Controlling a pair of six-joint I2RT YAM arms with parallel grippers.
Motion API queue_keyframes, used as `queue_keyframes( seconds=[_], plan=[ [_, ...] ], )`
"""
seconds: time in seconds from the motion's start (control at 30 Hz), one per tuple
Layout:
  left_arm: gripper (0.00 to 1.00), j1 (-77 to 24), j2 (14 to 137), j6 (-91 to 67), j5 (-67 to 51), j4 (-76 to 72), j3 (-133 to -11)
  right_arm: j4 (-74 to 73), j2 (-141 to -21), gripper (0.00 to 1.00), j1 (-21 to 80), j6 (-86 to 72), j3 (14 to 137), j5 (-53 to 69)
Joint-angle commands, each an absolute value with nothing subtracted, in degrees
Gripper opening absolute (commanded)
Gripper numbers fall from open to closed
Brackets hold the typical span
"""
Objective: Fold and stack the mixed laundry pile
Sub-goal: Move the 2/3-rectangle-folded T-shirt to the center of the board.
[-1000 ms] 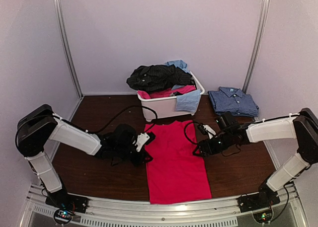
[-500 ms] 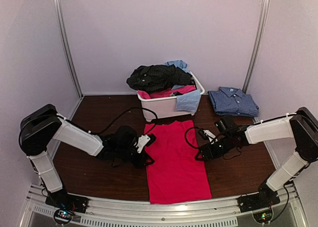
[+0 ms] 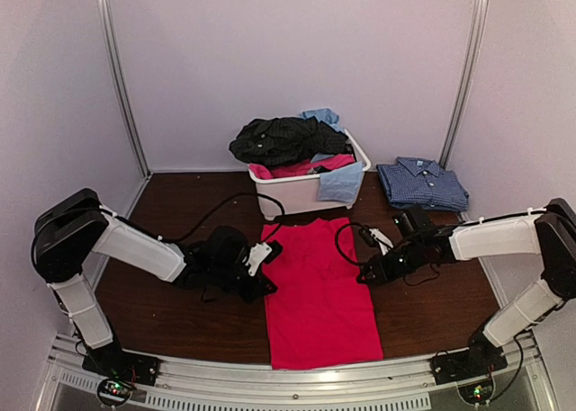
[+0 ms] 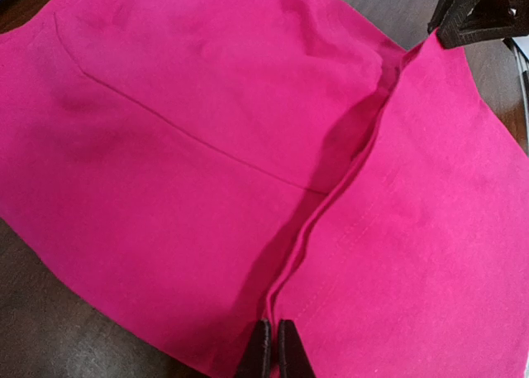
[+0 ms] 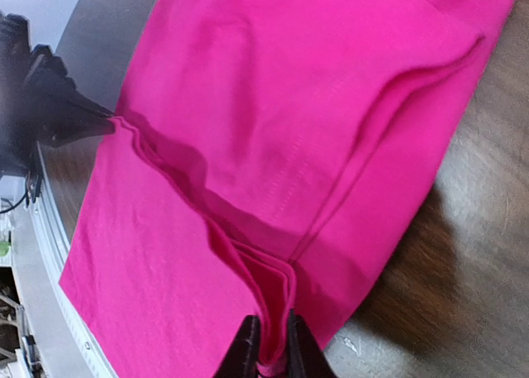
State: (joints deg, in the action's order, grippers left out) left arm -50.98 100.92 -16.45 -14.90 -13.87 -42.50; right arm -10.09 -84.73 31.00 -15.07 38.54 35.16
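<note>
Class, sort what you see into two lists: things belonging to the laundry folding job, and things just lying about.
Job: pink garment, black garment, light blue cloth, blue checked shirt, left pincer, right pincer.
Lying about: white tub, table.

Robotics lab test cell, plain pale wall panels (image 3: 288,60) on three sides, bare aluminium uprights (image 3: 121,69) in the corners, left arm (image 3: 135,246) and right arm (image 3: 495,237) mounted on a metal rail (image 3: 288,384) at the near edge of a dark wooden table (image 3: 171,195), black cables (image 3: 211,206) trailing across it.

Flat garment (image 3: 319,303) between left tool (image 4: 271,349) and right tool (image 5: 269,341), tub (image 3: 292,193) behind.
</note>
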Motion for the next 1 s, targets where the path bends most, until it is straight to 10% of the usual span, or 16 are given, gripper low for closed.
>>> queue_keyframes(
  seconds=[0.0, 0.97],
  plan=[
    [0.00, -50.89, 97.64, -16.39, -16.83, -14.90, -41.92, -7.74, -82.98, 0.03, 31.31, -14.25, 38.95, 38.18],
    [0.00, -46.57, 103.75, -19.72, -5.91, -7.40, -43.96, 2.78, -97.74, 0.00, 33.24, -16.77, 38.48, 34.68]
  ],
)
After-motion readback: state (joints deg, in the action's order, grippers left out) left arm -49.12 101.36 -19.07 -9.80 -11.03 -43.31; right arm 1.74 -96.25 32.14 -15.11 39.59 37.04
